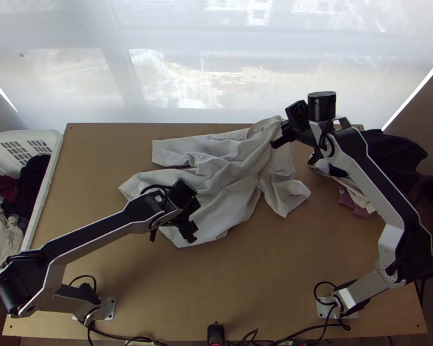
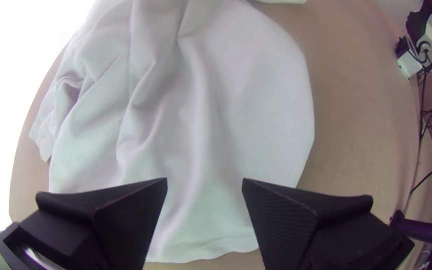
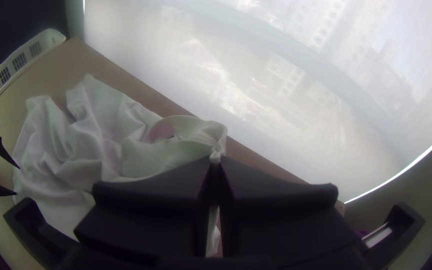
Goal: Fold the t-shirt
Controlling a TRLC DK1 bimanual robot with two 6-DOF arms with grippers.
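T-shirt [image 1: 225, 173]: rumpled, ctr to far side of bench [image 1: 274, 271]. R gripper [image 1: 276, 142], far side: fingers pressed tog., pinching a bit of its edge. L gripper [image 1: 193, 222]: fingers spread wide, over near-L part.

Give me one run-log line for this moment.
t-shirt: rumpled, not folded, on table | right tool: shut on t-shirt beside collar | left tool: open over t-shirt

Behind the wooden counter [image 1: 309, 254], I'm seeing daylight glowing through a pale, sheer blind [image 1: 216, 75]; a brownish wall [image 1: 421, 104] is standing past the counter's far right corner.
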